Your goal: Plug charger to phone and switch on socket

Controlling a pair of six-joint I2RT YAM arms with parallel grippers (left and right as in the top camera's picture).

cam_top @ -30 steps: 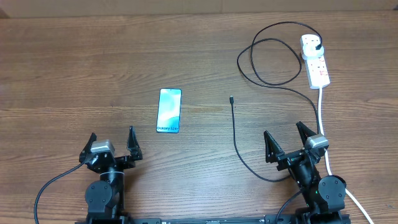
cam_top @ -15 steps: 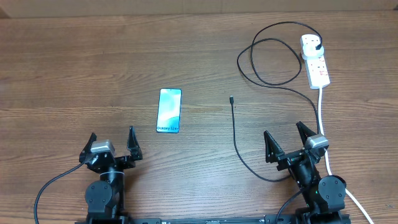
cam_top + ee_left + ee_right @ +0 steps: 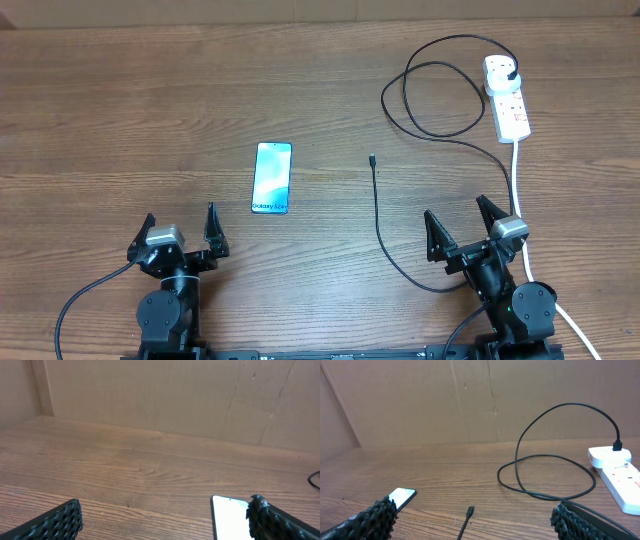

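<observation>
The phone (image 3: 272,177) lies flat, screen up, left of the table's middle; it also shows in the left wrist view (image 3: 230,516) and the right wrist view (image 3: 401,497). The black charger cable (image 3: 378,215) runs from its connector tip (image 3: 372,159) (image 3: 470,510) toward my right arm, loops at the back, and its plug (image 3: 513,72) sits in the white socket strip (image 3: 508,95) (image 3: 619,475) at the far right. My left gripper (image 3: 180,228) (image 3: 162,517) is open and empty, near the front, short of the phone. My right gripper (image 3: 460,222) (image 3: 472,517) is open and empty, right of the cable.
The strip's thick white cord (image 3: 520,190) runs down past my right arm to the front edge. A cardboard wall (image 3: 480,400) stands behind the wooden table (image 3: 150,100).
</observation>
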